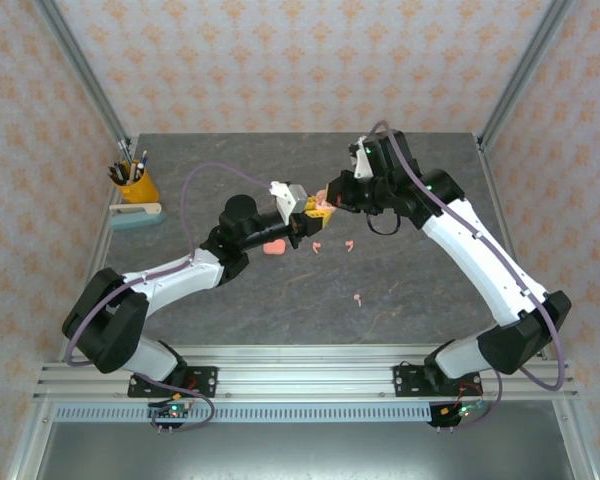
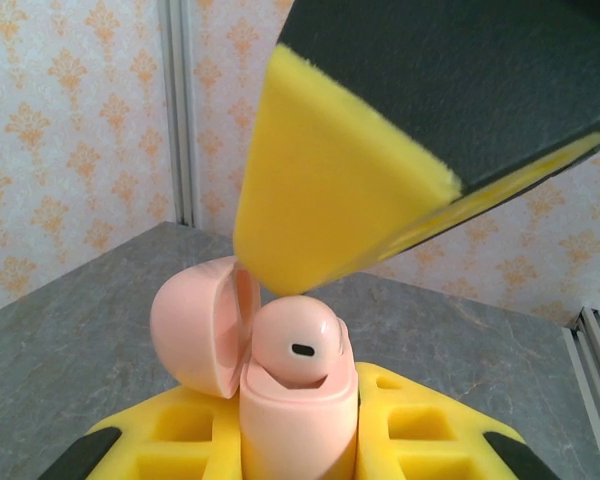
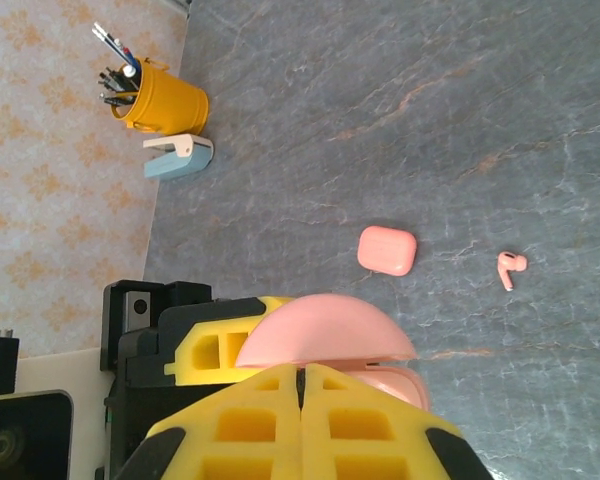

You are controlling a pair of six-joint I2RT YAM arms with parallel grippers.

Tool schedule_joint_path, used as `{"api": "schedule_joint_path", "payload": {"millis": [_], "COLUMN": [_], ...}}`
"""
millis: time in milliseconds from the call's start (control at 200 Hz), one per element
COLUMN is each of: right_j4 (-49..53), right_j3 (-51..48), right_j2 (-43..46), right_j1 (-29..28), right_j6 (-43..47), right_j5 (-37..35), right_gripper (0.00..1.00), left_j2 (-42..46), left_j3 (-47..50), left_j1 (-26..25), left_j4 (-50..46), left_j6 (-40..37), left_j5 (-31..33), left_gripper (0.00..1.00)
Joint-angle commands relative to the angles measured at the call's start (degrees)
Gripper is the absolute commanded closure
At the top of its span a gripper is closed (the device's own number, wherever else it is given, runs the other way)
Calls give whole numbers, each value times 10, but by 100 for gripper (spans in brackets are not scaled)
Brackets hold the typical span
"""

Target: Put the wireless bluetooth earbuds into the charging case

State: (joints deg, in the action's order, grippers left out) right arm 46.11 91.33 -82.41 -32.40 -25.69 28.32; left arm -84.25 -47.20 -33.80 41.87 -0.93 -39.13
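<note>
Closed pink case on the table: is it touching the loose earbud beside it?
Apart. The right wrist view shows a strip of bare table between the closed case and the earbud.

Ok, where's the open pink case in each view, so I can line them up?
Top external: open case just above the picture's centre.
Left wrist: open case at bottom centre, upright, lid swung to the left.
Right wrist: open case at bottom centre, domed lid uppermost.
Shared landmark: the grey table, in all three.
</note>
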Motion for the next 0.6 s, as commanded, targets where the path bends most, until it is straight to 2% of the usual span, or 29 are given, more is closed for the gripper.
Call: {"api": "schedule_joint_path", "payload": {"millis": [0, 260, 345, 596], "right_j4": [-5, 44, 55, 41], "right_j3": [15, 15, 17, 26], "right_j2": [-8, 11, 16, 37], "right_j1": [2, 5, 5, 5], "right_j6": [10, 43, 48, 33], "right_j5": [36, -56, -77, -62], "right_gripper": [100, 100, 96, 95], "left_j2": [13, 16, 19, 29], "left_j3": [-19, -24, -24, -22], "left_j1": [-5, -5, -5, -5], "left_j4": [16, 12, 12, 4], "left_j6": [-15, -20, -20, -27], "left_j5": [-8, -10, -11, -8], "left_gripper": [100, 100, 100, 100]}}
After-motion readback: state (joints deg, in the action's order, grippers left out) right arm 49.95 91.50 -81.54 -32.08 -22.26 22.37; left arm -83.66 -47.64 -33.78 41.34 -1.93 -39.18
